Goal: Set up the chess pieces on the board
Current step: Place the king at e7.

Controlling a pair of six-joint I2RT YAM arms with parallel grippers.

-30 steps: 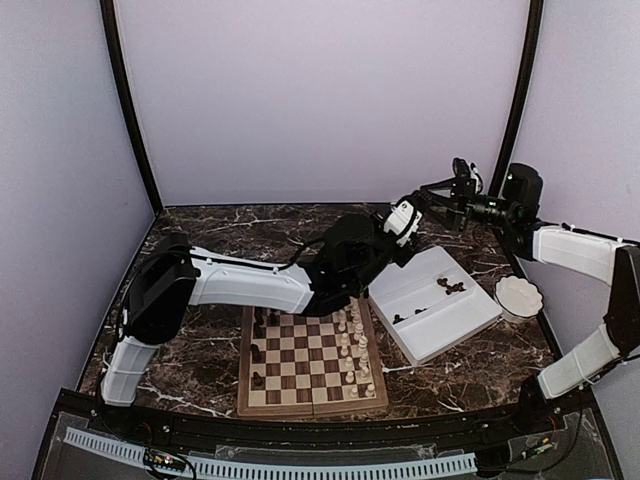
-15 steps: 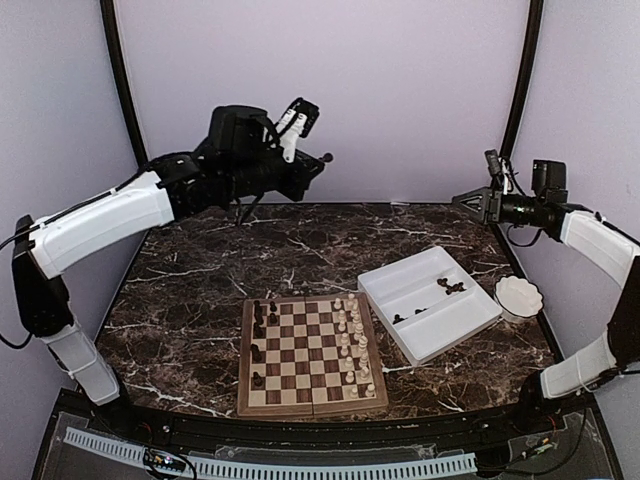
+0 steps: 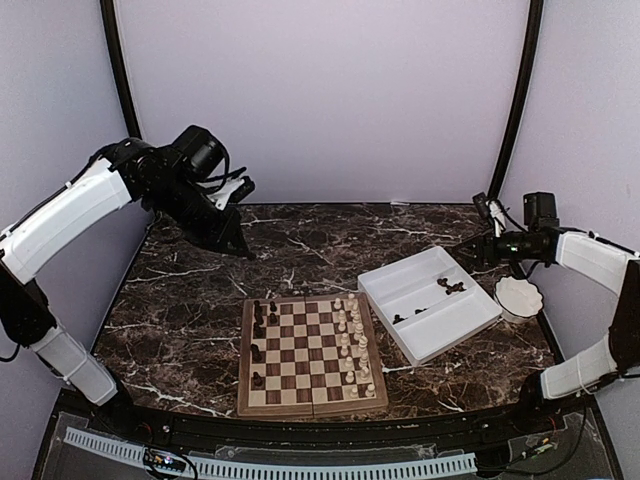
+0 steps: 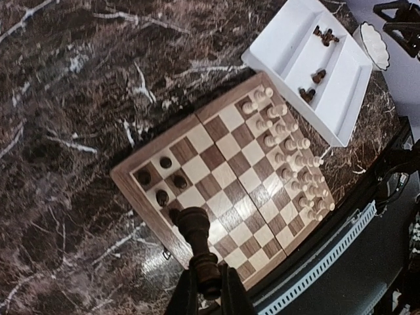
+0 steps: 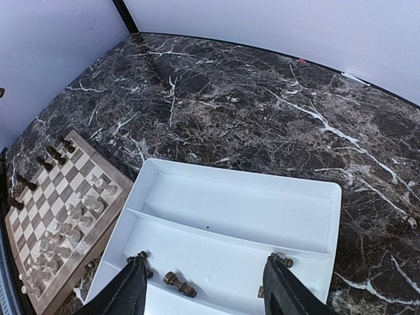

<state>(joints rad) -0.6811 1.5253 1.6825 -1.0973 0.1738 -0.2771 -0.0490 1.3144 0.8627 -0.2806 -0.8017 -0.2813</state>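
Note:
My left gripper [image 3: 240,248] hangs high over the table's back left, left of the board [image 3: 243,372]. It is shut on a dark chess piece [image 4: 197,239], pinched at its head, base pointing away. Several dark pieces [image 3: 258,312] stand along the board's left columns [image 4: 141,176]. More dark pieces [image 3: 451,286] lie in the white tray [image 3: 455,330]. My right gripper [image 3: 470,247] hovers open above the tray's far end. Between its wide fingers [image 5: 134,285] the tray floor shows one lying piece [image 5: 178,283] and others [image 5: 286,262] beside the fingertips.
Cream-white pieces [image 3: 350,340] fill the board's right columns. A small white scalloped bowl [image 3: 518,297] stands right of the tray. Dark marble table [image 3: 300,245] stretches behind the board. Black posts run up the back corners.
My left arm has swung from near the tray up and back to the left, then dipped lower with the dark piece. My right gripper has opened wider and sunk over the tray.

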